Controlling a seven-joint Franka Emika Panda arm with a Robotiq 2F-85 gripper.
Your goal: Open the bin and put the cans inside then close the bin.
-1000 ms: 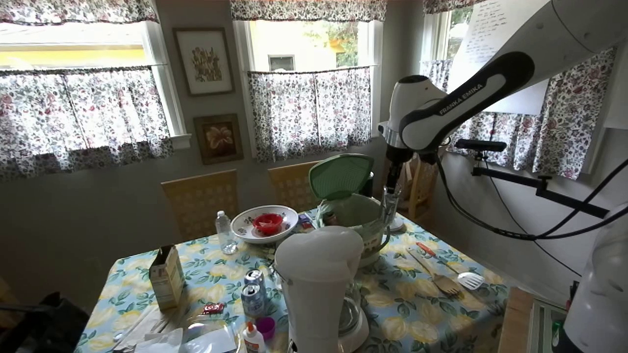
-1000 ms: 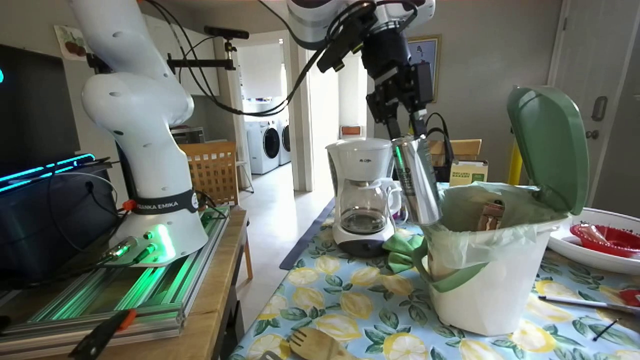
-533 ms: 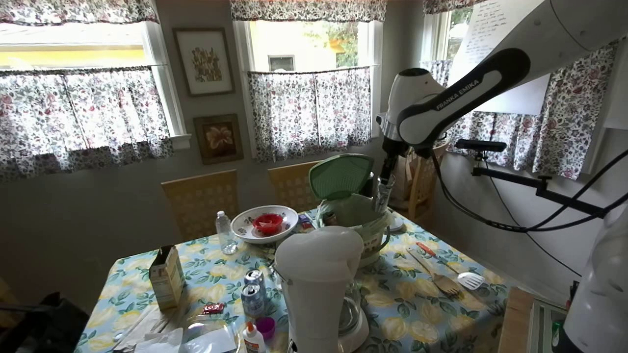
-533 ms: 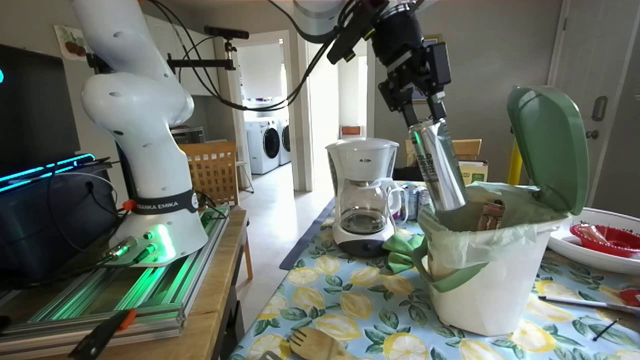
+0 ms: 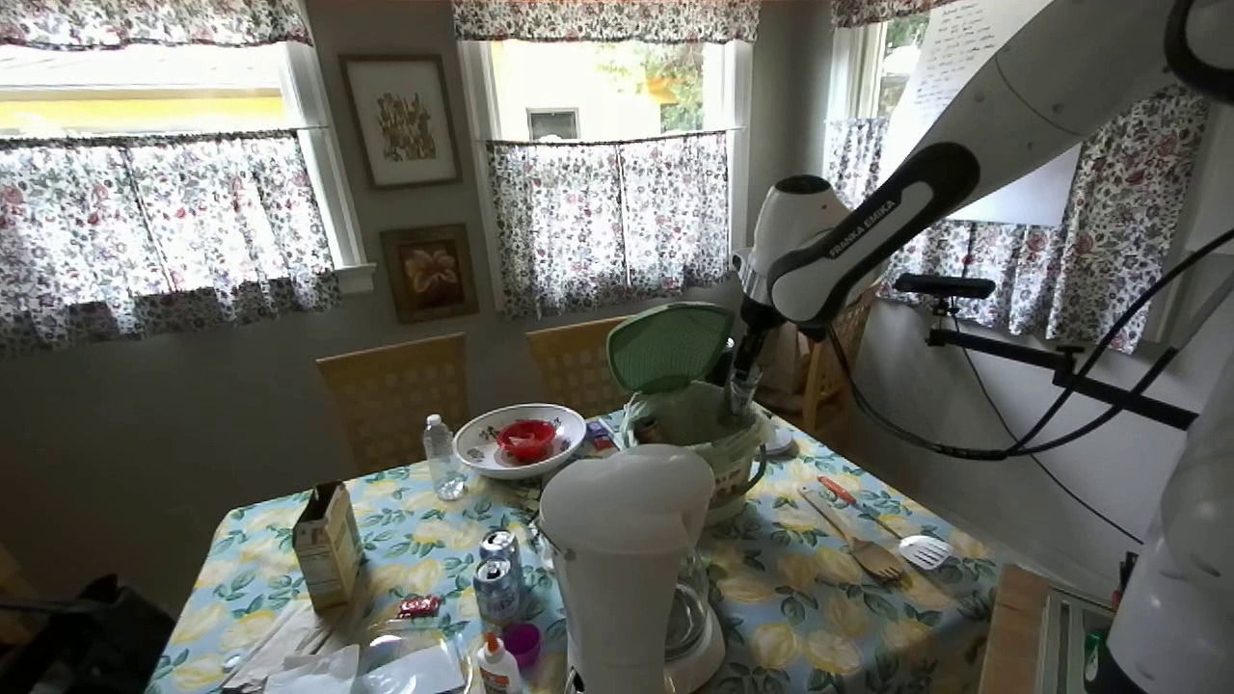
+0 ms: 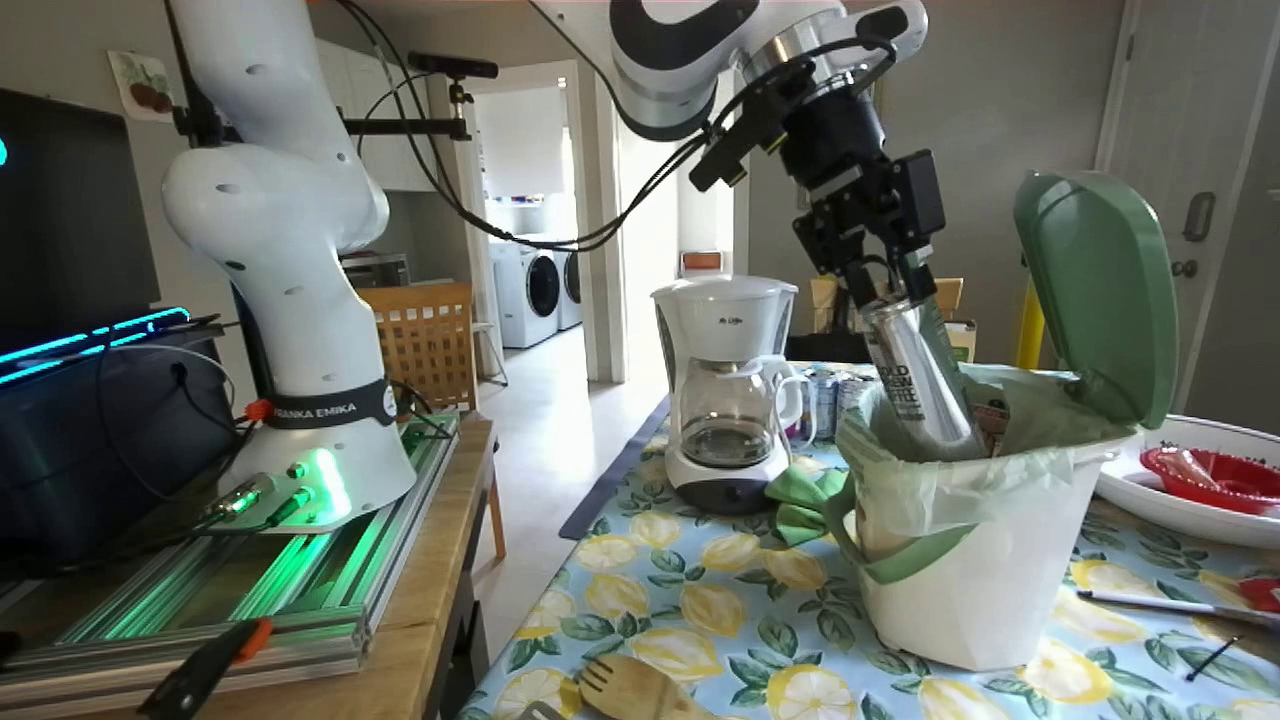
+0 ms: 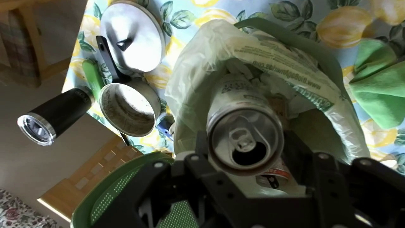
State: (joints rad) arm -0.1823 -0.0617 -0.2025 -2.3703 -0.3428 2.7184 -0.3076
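The bin (image 6: pixel 975 580) has a whitish body with a bag liner and a green handle. Its green lid (image 6: pixel 1105 290) stands open; it also shows in an exterior view (image 5: pixel 670 347). My gripper (image 6: pixel 890 285) is shut on a silvery can (image 6: pixel 925 385), held tilted with its lower end inside the bin's mouth. In the wrist view the can's opened top (image 7: pixel 245 142) sits between both fingers. Another can (image 7: pixel 275 174) with a red band lies inside the bin. Two blue-silver cans (image 5: pixel 497 588) stand on the table by the coffee maker; they show partly in an exterior view (image 6: pixel 825 400).
A white coffee maker (image 5: pixel 627 549) stands near the bin. A white bowl (image 5: pixel 482 453) holding a red bowl, a bottle (image 5: pixel 443 463) and a box (image 5: pixel 328 549) stand on the table. A pot (image 7: pixel 129 109), a lid (image 7: pixel 133 38) and a black tumbler (image 7: pixel 57 114) lie beside the bin.
The gripper has carried the can across to the bin, first rising slightly, then dropping, so the can's lower end is now inside the mouth. The bin and lid have not moved.
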